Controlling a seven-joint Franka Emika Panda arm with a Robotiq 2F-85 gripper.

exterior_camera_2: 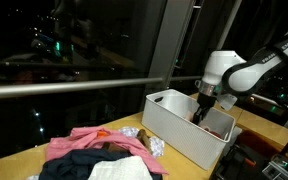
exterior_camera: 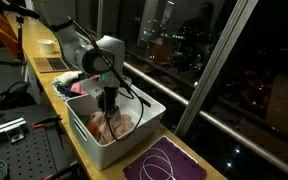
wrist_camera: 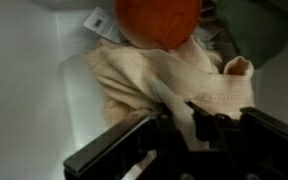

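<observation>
Now the fingers (wrist_camera: 216,118) are down inside the white bin (exterior_camera_2: 174,125), pinched onto a fold of cream cloth (wrist_camera: 154,75). A round orange object (wrist_camera: 156,20) lies touching it, just beyond. Clothes pile (exterior_camera_2: 99,155) sits on the worktop beside the bin.

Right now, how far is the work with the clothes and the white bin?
Still under way: some clothes lie in the white bin, beside them a round orange object. In hand: the gripper is down inside, a fold of the cream cloth between its fingers. Left: the things still in the bin, such as the round orange object.
</observation>
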